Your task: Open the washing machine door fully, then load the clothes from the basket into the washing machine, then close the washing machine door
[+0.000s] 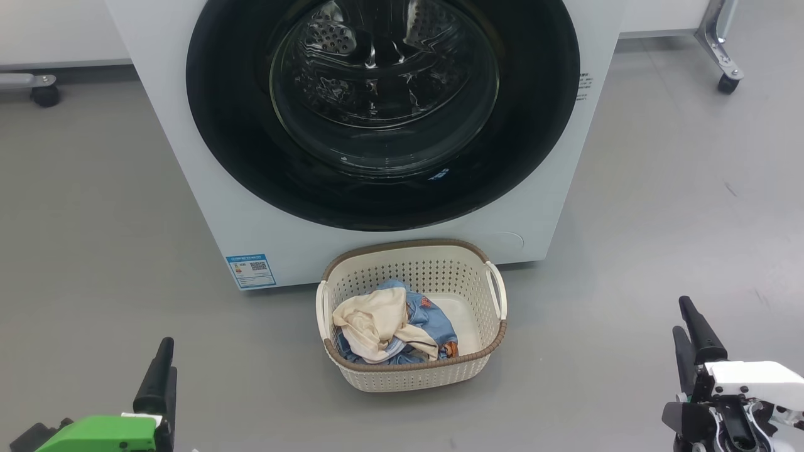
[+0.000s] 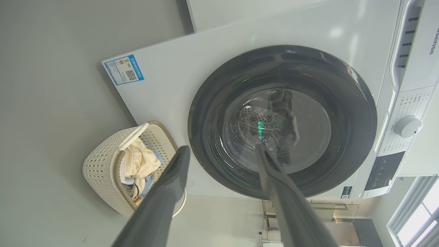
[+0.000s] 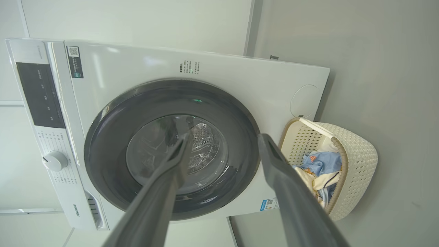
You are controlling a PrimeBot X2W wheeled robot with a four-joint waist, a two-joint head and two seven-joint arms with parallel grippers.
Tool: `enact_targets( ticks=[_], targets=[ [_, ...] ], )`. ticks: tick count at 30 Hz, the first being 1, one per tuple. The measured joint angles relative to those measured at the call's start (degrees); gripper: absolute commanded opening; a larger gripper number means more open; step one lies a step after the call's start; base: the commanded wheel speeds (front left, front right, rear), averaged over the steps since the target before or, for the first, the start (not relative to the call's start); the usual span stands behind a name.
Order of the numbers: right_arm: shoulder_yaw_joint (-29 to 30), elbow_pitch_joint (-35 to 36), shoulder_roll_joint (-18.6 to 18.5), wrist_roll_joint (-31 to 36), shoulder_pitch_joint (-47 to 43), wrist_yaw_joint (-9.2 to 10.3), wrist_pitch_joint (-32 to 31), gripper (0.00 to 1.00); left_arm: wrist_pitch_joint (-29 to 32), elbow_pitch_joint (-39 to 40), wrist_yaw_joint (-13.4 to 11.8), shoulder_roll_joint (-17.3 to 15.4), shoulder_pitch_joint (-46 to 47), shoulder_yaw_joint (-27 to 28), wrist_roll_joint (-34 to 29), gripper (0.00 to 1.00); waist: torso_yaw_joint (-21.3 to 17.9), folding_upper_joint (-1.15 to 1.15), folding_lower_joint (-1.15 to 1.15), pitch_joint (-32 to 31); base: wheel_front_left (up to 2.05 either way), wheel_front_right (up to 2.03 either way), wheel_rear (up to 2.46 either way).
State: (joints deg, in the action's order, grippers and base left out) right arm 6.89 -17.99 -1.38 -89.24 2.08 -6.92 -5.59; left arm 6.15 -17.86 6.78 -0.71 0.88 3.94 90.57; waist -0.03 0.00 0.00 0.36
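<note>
Facing the washing machine (image 1: 188,188), we find the washing machine door (image 1: 383,94) shut. Just in front of it, nearer us, the basket (image 1: 408,376) sits on the floor (image 1: 94,220) holding the clothes (image 1: 389,323). Our left gripper (image 2: 223,148) and right gripper (image 3: 225,136) hover at either side, both spread wide, holding nothing.

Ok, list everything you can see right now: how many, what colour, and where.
washing machine: one, white, straight ahead on the floor
washing machine door: one, black rim with clear glass, shut on the machine's front
label: one, blue, machine's lower left corner
basket: one, cream with brown rim, on the floor before the machine
clothes: two, cream-beige and light blue printed, in the basket
castors: two, black, far left and far right
left tool: one, dark fingers, open, lower left
right tool: one, dark fingers, open, lower right
</note>
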Motion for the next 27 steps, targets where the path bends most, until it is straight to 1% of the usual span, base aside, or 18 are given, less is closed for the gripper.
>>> enact_targets(
  ticks=[6,9,12,15,24,27],
  targets=[
    [-1.03,0.57,-0.79,2.86,0.09,0.00,1.34,1.00,-1.21,0.53,0.00,-0.27,0.08,-0.71,-0.86,1.00,0.01,0.00,0.00,0.11,0.00,0.00,0.00],
    [-1.90,0.78,-1.29,4.93,0.23,0.00,2.23,1.00,-1.90,1.21,0.01,-0.47,0.19,-1.53,-2.99,1.00,0.03,0.00,0.00,0.17,0.00,0.00,0.00],
    [-2.44,0.90,-1.90,6.38,0.43,0.00,3.19,1.00,-2.93,1.66,0.01,-0.83,0.32,-2.25,-3.80,1.00,0.06,0.00,0.00,0.21,0.00,0.00,0.00],
    [-3.16,0.93,-2.25,7.79,0.77,0.00,3.88,1.00,-3.79,1.72,0.01,-1.48,0.33,-2.94,-4.55,1.00,0.09,0.00,0.00,0.25,0.00,0.00,0.00],
    [-5.54,0.98,-3.74,13.52,1.02,0.00,5.83,1.00,-6.33,1.99,0.01,-3.05,0.86,-6.23,-9.68,1.00,0.17,0.00,0.00,0.35,0.00,0.00,0.00],
    [-6.16,0.96,-4.28,15.78,1.16,-0.01,6.60,1.00,-7.02,1.99,0.01,-4.13,0.99,-7.33,-11.29,1.00,0.20,0.00,0.00,0.35,0.00,0.00,0.00]
  ],
)
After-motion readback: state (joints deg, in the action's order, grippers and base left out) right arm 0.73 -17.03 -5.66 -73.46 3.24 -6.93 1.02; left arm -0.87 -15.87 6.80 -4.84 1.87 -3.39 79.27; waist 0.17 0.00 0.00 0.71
